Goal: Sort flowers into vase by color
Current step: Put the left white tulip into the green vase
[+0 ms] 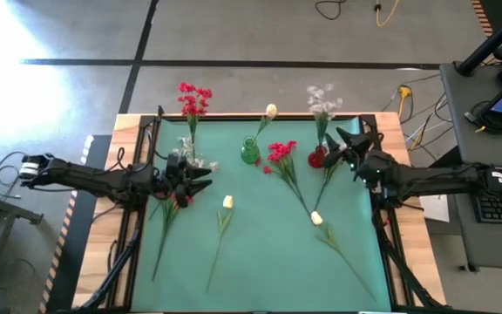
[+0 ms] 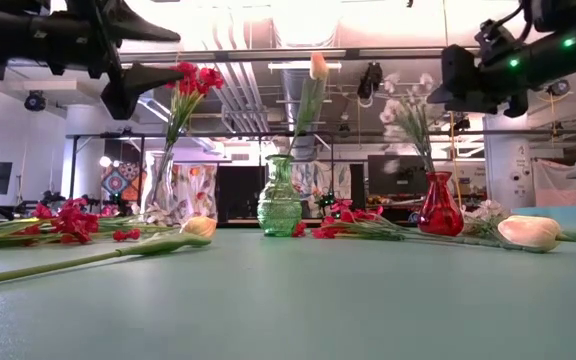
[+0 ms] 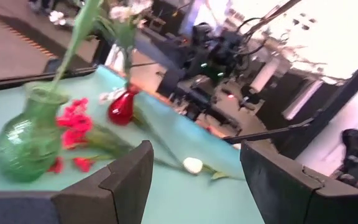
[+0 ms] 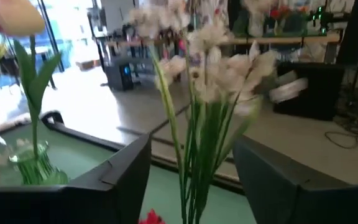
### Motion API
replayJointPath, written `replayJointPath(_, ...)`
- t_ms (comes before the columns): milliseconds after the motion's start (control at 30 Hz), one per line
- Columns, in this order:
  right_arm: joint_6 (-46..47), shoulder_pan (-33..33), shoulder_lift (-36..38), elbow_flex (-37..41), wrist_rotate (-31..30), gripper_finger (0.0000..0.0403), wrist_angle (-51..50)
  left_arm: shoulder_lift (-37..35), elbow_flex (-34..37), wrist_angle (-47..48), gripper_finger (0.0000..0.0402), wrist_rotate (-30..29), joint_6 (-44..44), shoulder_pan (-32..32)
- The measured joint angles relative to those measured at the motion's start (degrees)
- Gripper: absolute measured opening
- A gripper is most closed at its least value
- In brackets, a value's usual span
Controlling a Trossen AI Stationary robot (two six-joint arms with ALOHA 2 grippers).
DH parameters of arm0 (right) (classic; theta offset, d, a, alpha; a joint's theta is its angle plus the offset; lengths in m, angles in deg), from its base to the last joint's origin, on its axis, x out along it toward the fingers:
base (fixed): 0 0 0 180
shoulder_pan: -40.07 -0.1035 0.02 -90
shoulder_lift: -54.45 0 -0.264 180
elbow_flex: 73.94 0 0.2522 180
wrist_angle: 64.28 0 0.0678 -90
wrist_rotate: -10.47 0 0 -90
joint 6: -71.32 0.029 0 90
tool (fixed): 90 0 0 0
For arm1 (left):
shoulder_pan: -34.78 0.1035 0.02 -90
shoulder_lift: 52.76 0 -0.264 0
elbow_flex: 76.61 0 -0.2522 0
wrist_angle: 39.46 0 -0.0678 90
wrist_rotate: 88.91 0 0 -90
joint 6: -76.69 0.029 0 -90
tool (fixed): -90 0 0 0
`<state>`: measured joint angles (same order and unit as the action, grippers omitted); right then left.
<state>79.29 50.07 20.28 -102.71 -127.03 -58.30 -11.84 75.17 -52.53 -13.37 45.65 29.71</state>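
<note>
The green mat [image 1: 268,262] covers the table. Three vases stand along its far edge: a clear glass vase [image 2: 158,190] with red flowers [image 1: 193,99], a ribbed green glass vase [image 1: 249,153] with one cream bud [image 1: 271,111], and a smooth red glass vase [image 2: 440,208] with a white spray [image 1: 322,100].

Only the high view shows the loose stems in full: a red flower [image 1: 282,157] lying beside the green vase, two cream buds [image 1: 227,202] [image 1: 316,218] on long green stems towards the middle and right, and one red stem [image 1: 166,218] on the left near the left gripper.

The low view alone shows the vase shapes in profile and both arms held clear above the mat. No legible writing appears in any view.

The left gripper [image 1: 200,179] hovers just beside the clear vase; its wrist view shows the dark, angular fingers [image 3: 126,180] spread apart with nothing between them. The right gripper [image 1: 345,144] hangs just beside the red vase; its wrist view shows its fingers [image 4: 123,180] apart, with the thin green stems of the white spray [image 4: 194,168] rising in the gap, not clamped.
</note>
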Motion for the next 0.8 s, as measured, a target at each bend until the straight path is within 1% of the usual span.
replayJointPath(67,1.6,0.0,0.1,-2.1,0.1,0.0234,-5.1,1.5,-0.1,-3.0,0.0231,0.0,0.0,-0.9)
replayJointPath(167,3.2,0.0,0.0,-5.1,1.6,0.0251,-11.6,4.1,-2.0,-1.9,0.0231,0.0,-0.3,-2.2)
replayJointPath(233,4.8,-0.3,0.0,-7.2,2.3,0.026,-16.0,6.1,-4.1,0.6,0.0231,0.0,-1.8,-3.1)
replayJointPath(300,6.4,-0.8,0.0,-9.2,2.7,0.0268,-20.2,8.3,-6.9,6.9,0.0231,0.0,-4.7,-4.2)
replayJointPath(467,12.1,-2.7,0.0,-12.9,2.9,0.0281,-29.8,14.5,-16.6,33.0,0.0231,-0.1,-16.2,-8.8)
replayJointPath(533,13.5,-3.9,0.0,-13.6,3.1,0.0284,-31.6,18.0,-19.7,39.5,0.0231,-0.2,-21.1,-11.5)
replayJointPath(567,14.1,-4.5,0.0,-13.9,3.1,0.0285,-32.0,19.8,-20.8,41.1,0.0231,-0.2,-23.1,-12.9)
replayJointPath(667,14.7,-6.5,0.0,-14.4,3.1,0.0288,-31.9,25.6,-23.5,41.5,0.0231,-0.2,-28.5,-16.3)
replayJointPath(800,14.7,-8.8,0.0,-15.0,3.1,0.0288,-31.9,33.3,-26.7,42.5,0.0231,-0.9,-33.8,-18.2)
